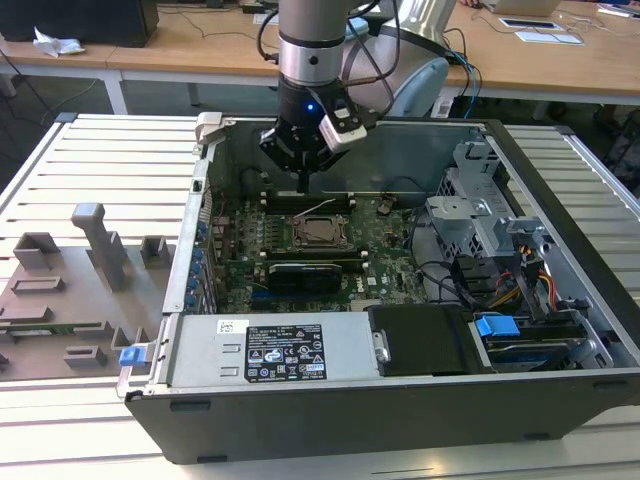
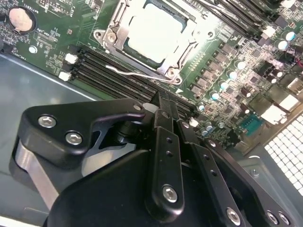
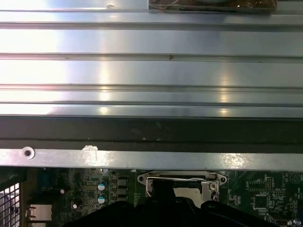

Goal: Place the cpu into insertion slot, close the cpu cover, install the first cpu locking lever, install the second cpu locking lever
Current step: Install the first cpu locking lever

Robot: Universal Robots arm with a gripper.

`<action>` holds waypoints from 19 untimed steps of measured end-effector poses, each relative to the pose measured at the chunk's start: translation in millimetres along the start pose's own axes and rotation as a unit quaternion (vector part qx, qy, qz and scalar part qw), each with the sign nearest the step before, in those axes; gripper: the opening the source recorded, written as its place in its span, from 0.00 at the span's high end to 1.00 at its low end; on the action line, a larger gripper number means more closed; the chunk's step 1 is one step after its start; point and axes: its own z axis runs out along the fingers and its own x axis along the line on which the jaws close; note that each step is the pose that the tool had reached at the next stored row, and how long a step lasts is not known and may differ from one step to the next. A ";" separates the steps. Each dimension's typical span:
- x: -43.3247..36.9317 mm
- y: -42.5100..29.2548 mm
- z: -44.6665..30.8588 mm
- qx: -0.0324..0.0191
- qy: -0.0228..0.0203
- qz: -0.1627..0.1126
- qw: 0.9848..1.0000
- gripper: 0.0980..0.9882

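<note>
1. A grey fixture tray [image 1: 70,290] with moulded holders is lying at the exterior view's left, on the slatted metal table [image 1: 110,160], just beside the open computer case [image 1: 190,260].
2. The green motherboard [image 1: 390,250] is sitting on the floor of the case. The insertion slot [image 1: 318,232] is showing near its middle, with the black memory slots [image 1: 300,203] running beside it.
3. The cpu [image 2: 154,32] is already sitting in the slot; in the second wrist view its pale metal top is showing through the square opening.
4. The cpu cover [image 2: 182,47] is lying closed and flat around the chip, framing it on all sides.
5. A thin wire locking lever [image 2: 137,73] is sticking up and out from the socket toward the memory slots; it is unlatched.
6. The gripper [image 1: 303,183] is hanging above the memory slots, just beside the socket and touching nothing. Its black fingers [image 2: 163,118] are pressing together, with nothing between them.
7. The grey drive cage [image 1: 475,215] is standing at the exterior view's right inside the case, well apart from the gripper.
</note>
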 end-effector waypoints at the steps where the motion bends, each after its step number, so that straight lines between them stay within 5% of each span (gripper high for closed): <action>1: -0.3 0.0 0.5 0.000 0.000 0.000 1.000 0.99; 14: -2.1 -0.1 11.7 -0.002 0.000 0.000 1.000 0.99; 19: -2.1 -3.0 15.1 -0.023 0.000 0.000 1.000 0.99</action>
